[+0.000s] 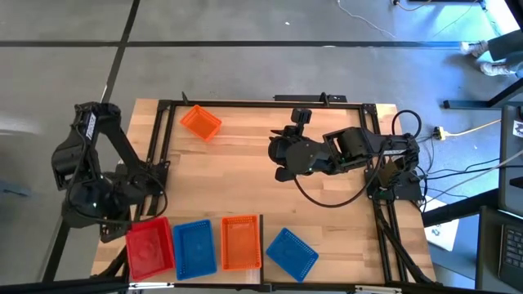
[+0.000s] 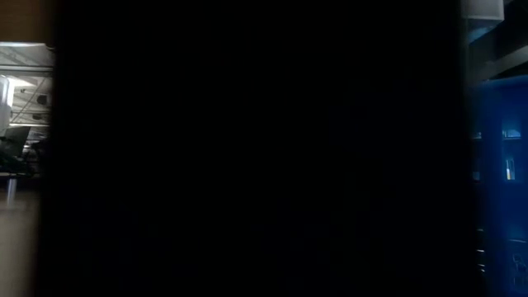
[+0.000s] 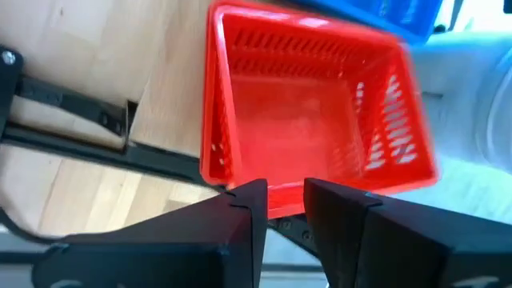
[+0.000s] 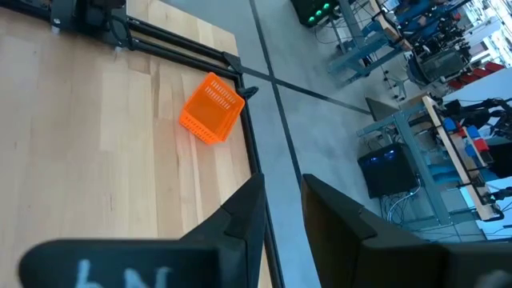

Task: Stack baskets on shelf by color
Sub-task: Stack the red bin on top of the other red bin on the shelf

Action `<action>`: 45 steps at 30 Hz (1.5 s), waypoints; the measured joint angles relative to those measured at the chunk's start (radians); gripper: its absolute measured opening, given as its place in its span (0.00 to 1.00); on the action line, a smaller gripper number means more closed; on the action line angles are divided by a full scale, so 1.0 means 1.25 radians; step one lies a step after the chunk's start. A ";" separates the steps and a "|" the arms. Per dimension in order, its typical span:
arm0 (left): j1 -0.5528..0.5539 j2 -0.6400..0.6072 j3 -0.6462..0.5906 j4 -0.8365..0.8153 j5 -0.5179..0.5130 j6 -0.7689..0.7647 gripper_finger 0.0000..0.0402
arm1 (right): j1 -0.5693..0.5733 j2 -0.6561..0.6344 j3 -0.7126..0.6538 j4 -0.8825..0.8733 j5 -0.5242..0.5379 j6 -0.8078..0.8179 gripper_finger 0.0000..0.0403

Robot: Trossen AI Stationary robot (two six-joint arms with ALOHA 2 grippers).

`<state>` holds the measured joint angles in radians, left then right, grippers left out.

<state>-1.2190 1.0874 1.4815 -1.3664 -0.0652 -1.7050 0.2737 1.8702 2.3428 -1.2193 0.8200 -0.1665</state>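
Note:
A red basket (image 1: 149, 247), a blue basket (image 1: 194, 247) and an orange basket (image 1: 241, 242) stand side by side on the pale shelf (image 3: 172, 104) at the table's near edge. A second blue basket (image 1: 292, 253) sits askew on the tabletop to their right. Another orange basket (image 1: 200, 122) lies near the far edge, also in the right wrist view (image 4: 211, 108). My left gripper (image 3: 286, 200) is partly open, at the red basket's (image 3: 312, 120) outer end. My right gripper (image 4: 284, 192) is partly open, raised over the table's middle. My left gripper has its slightly parted fingertips (image 3: 254, 196) at the rim of the red basket's end wall (image 3: 284, 192), coming slanting from above on the table's left. I cannot tell whether they touch the rim. The basket stands on its base on the shelf.
A black frame (image 1: 163, 139) runs along the table's left, far and right sides. Cables (image 1: 392, 175) lie at the right arm's base. Open wooden tabletop (image 1: 237, 180) lies between the far orange basket and the near row. Something dark fills most of the low view.

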 joint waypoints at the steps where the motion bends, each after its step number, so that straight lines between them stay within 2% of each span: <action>1: 0.000 -0.003 0.000 -0.001 -0.012 0.000 0.19 | 0.000 0.000 0.000 0.000 0.000 0.000 0.22; 7: 0.000 -0.011 0.001 0.007 -0.039 0.010 0.19 | 0.000 0.000 0.000 0.000 0.000 0.000 0.22; 16: -0.004 -0.004 0.001 0.142 -0.023 0.010 0.16 | 0.000 0.000 0.000 -0.001 0.000 0.001 0.22; 24: -0.041 0.041 0.001 0.139 0.040 -0.017 0.12 | 0.000 0.000 0.000 -0.001 0.000 0.001 0.22; 32: -0.043 0.047 0.001 0.137 0.003 -0.010 0.08 | 0.000 0.000 0.000 -0.001 0.000 0.000 0.22; 45: -0.043 0.049 0.001 0.091 -0.002 -0.006 0.00 | 0.000 0.000 0.000 -0.001 0.000 0.001 0.22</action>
<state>-1.2724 1.1481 1.4822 -1.2529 -0.0677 -1.7126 0.2733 1.8702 2.3428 -1.2205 0.8196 -0.1658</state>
